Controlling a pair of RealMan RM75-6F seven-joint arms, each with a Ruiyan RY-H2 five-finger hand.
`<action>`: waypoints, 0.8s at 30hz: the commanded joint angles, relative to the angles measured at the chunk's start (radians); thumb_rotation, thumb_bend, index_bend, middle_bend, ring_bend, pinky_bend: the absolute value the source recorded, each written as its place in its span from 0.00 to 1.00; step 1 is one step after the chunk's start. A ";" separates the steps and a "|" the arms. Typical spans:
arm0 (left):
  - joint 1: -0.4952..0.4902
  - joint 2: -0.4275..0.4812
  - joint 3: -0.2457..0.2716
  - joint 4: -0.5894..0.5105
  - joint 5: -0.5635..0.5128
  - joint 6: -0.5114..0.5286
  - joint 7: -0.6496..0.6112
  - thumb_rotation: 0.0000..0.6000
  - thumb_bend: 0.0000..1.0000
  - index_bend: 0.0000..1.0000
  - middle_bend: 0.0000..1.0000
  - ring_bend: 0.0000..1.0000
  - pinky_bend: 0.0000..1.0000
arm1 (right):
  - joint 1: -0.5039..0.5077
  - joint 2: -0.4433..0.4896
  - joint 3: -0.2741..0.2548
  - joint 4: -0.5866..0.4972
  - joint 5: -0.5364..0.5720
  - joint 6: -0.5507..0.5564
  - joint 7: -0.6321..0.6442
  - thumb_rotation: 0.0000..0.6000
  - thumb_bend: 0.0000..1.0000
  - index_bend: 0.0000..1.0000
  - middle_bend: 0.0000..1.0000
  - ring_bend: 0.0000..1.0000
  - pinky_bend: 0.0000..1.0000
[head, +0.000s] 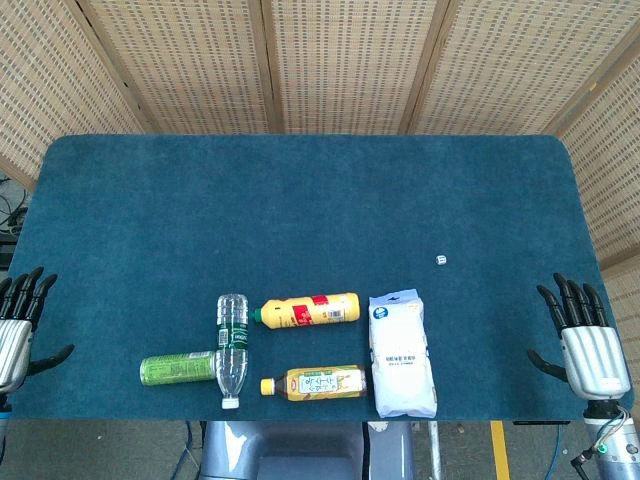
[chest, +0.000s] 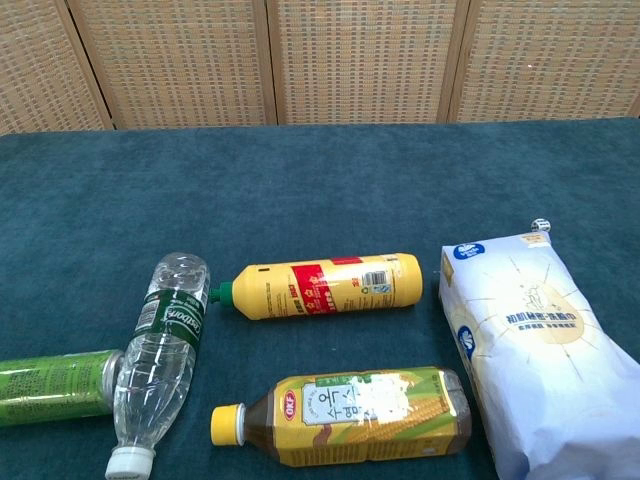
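Hands are hanging at the two near corners of the blue table (head: 300, 190), both with fingers spread apart and holding nothing. The left hand (head: 14, 330) is sitting at the left edge, nearest to the green can (head: 177, 369), yet well apart from it. The right hand (head: 582, 341) is sitting at the right edge, with the white bag (head: 402, 354) as its nearest thing, also well apart. Neither hand is showing in the chest view.

Five things are lying flat near the front edge between the hands. One green can is lying crosswise at the left, its end touching the side of one clear water bottle (head: 231, 348), which is pointing its white cap toward the front edge. One yellow bottle with a red label (head: 308, 310) is lying just right of the water bottle, its green cap facing it. One corn tea bottle (head: 316, 382) with a yellow cap is lying nearer the front, just left of the one white bag. One small white object (head: 442, 260) is sitting alone beyond the bag, too small to identify.

Nothing is lying between either hand and its nearest thing except bare cloth. Wicker screens (head: 350, 60) are standing behind the table.
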 joint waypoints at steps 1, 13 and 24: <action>0.001 0.000 0.000 0.001 0.001 0.001 -0.001 1.00 0.15 0.00 0.00 0.00 0.00 | 0.001 0.000 0.002 -0.003 0.001 -0.001 -0.003 1.00 0.18 0.10 0.00 0.00 0.03; -0.003 -0.001 0.002 0.002 0.003 -0.007 -0.003 1.00 0.15 0.00 0.00 0.00 0.00 | 0.065 0.038 0.045 -0.087 0.019 -0.072 -0.087 1.00 0.18 0.10 0.00 0.00 0.03; -0.003 0.001 0.003 0.003 0.008 -0.006 -0.014 1.00 0.15 0.00 0.00 0.00 0.00 | 0.205 0.071 0.156 -0.187 0.157 -0.233 -0.285 1.00 0.19 0.14 0.00 0.00 0.03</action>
